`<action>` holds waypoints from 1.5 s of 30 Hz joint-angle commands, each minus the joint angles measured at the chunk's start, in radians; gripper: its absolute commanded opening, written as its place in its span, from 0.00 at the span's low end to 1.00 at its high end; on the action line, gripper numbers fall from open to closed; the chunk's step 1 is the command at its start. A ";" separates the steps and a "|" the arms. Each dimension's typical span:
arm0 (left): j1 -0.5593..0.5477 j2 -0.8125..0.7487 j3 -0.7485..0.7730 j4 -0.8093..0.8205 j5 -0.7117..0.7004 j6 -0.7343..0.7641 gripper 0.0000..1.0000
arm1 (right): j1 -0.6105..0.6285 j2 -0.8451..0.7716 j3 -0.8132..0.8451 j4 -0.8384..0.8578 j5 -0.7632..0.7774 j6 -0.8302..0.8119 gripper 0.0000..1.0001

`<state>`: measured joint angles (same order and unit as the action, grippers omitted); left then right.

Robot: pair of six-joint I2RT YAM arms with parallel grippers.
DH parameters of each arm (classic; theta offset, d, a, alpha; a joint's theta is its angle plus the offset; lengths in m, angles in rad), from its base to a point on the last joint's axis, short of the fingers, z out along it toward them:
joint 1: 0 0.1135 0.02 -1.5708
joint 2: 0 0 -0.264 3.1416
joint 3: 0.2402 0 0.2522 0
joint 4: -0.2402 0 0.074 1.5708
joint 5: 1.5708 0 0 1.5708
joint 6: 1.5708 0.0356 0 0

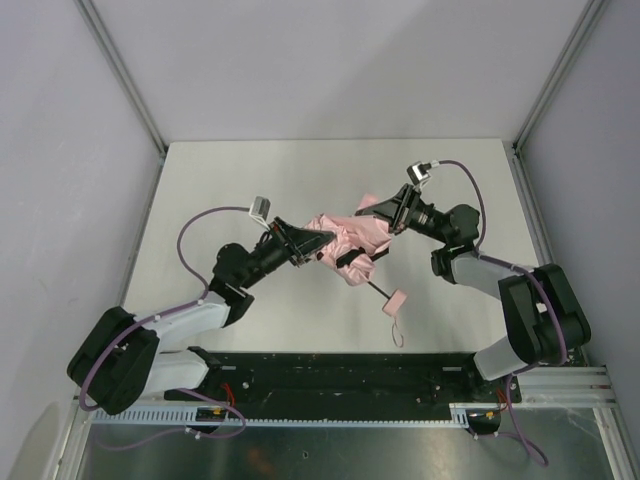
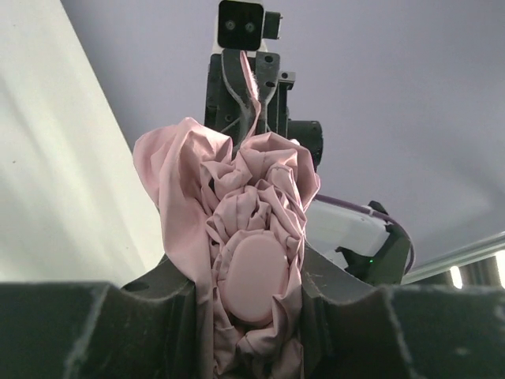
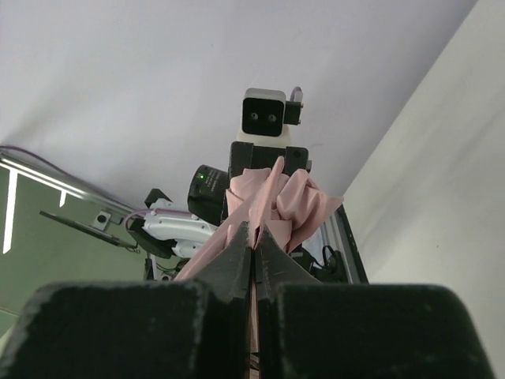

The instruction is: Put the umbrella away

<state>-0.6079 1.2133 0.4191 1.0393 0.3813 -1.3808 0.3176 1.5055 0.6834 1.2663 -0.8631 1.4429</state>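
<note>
Right now I have the umbrella (image 1: 345, 240) bunched over the table (image 1: 230, 190) between both arms. The left gripper (image 1: 308, 248) is clamped around the canopy bundle, and the right gripper (image 1: 380, 217) is pinching a thin fold. If I pull the arms apart, that fold could slip free or tear, and the loose handle (image 1: 394, 298) might snag.

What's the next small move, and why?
Probably the right pincer pulls its pinched fold taut, away from the left pincer, which grips the bunched umbrella. The fabric looks loose and puffy, so it likely needs tightening before wrapping.
</note>
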 commanded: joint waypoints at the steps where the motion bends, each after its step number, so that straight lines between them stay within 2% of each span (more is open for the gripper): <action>1: 0.003 -0.013 -0.048 -0.180 0.150 0.089 0.00 | -0.032 -0.043 0.084 0.294 0.136 -0.045 0.00; 6: 0.012 -0.002 -0.045 -0.289 0.142 0.089 0.00 | 0.038 -0.134 0.116 0.240 0.109 -0.160 0.00; 8: 0.017 0.007 -0.036 -0.336 0.133 0.081 0.00 | 0.093 -0.198 0.138 0.089 0.092 -0.308 0.00; 13: 0.021 -0.005 0.017 -0.533 0.054 0.085 0.00 | 0.281 -0.358 0.239 -0.498 0.137 -0.786 0.00; 17: 0.023 -0.030 0.086 -0.706 -0.014 0.079 0.00 | 0.399 -0.384 0.259 -0.737 0.206 -0.988 0.00; 20: 0.023 -0.021 0.188 -0.905 -0.045 0.078 0.00 | 0.481 -0.383 0.261 -0.849 0.271 -1.107 0.00; 23: 0.032 -0.004 0.239 -0.971 -0.009 0.052 0.00 | 0.565 -0.382 0.261 -0.946 0.357 -1.229 0.00; 29: 0.095 -0.031 0.264 -0.980 0.070 0.041 0.00 | 0.644 -0.404 0.258 -1.073 0.431 -1.353 0.00; 35: 0.151 -0.029 0.280 -0.920 0.208 0.052 0.00 | 0.648 -0.418 0.258 -1.147 0.404 -1.419 0.00; 42: 0.197 -0.052 0.256 -0.857 0.287 -0.014 0.00 | 0.663 -0.380 0.257 -1.101 0.273 -1.328 0.00; 45: 0.208 -0.079 0.252 -0.866 0.271 -0.040 0.00 | 0.683 -0.378 0.239 -1.050 0.254 -1.261 0.00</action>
<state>-0.4480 1.1648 0.6453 0.0952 0.7677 -1.3396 0.9165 1.1481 0.8722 0.0772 -0.3691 0.0525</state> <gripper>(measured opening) 0.363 0.009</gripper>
